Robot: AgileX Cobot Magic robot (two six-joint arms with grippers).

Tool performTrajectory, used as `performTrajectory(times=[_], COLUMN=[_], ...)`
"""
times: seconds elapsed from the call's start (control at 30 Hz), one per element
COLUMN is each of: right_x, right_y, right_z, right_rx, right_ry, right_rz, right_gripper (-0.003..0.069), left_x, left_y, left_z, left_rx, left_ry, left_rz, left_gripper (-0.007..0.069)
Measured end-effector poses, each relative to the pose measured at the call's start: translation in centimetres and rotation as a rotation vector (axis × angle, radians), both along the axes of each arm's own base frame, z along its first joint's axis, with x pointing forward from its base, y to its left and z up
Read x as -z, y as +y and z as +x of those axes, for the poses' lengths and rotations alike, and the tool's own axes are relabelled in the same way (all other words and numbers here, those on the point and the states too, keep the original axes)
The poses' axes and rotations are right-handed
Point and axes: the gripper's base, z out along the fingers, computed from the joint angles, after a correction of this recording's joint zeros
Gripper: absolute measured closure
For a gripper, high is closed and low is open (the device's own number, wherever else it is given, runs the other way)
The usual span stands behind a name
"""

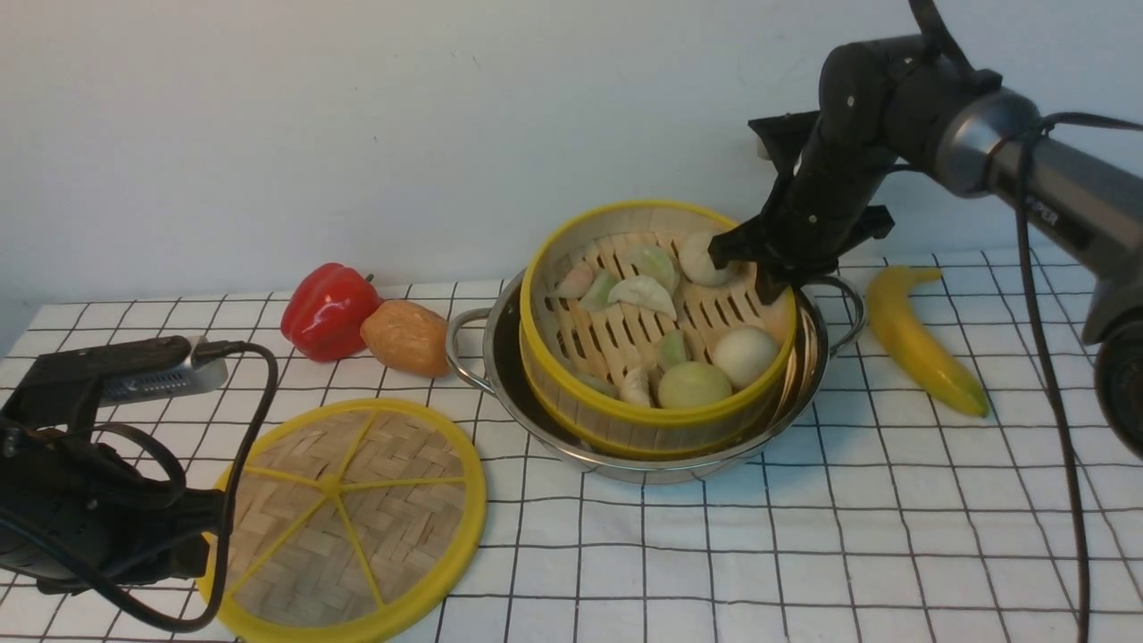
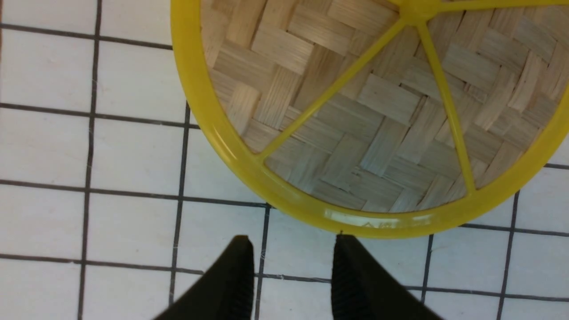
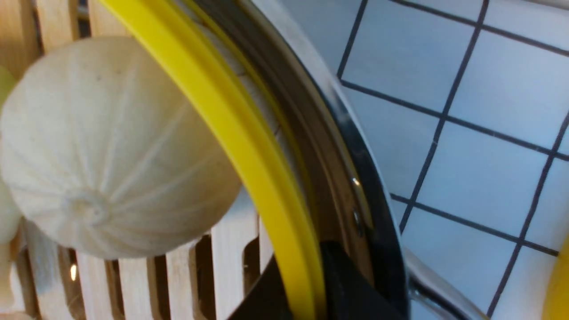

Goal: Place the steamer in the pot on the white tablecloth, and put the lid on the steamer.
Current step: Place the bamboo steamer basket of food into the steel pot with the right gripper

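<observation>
Between the nearly closed tips of the right claw [image 3: 306,284] sits the yellow rim of the steamer [image 1: 625,420], pinched at its far right edge. From that claw the basket appears to slope down towards the robot, its near side inside the steel pot [image 1: 509,393] on the white tablecloth [image 1: 804,536]. Levelling it looks like the step in hand. Just ahead of the left claw [image 2: 293,266], fingers apart and holding nothing, the lid [image 1: 357,509] lies flat on the cloth-covered worktop. A banana [image 1: 920,344] lies near the pot, on the right claw's right.
</observation>
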Motion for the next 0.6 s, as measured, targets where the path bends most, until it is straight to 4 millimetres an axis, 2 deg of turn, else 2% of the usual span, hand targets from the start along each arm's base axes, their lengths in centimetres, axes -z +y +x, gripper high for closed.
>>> performTrajectory(times=[0.6], right_x=[1.1], right_y=[-0.1], right_z=[-0.4], right_rx=[-0.002], right_ry=[0.041], right_rz=[-0.012], right_gripper=[0.0602], left_x=[0.0], left_y=[0.0], left_z=[0.0], left_rx=[0.000], left_ry=[0.000], left_rz=[0.000], left_gripper=[0.0382])
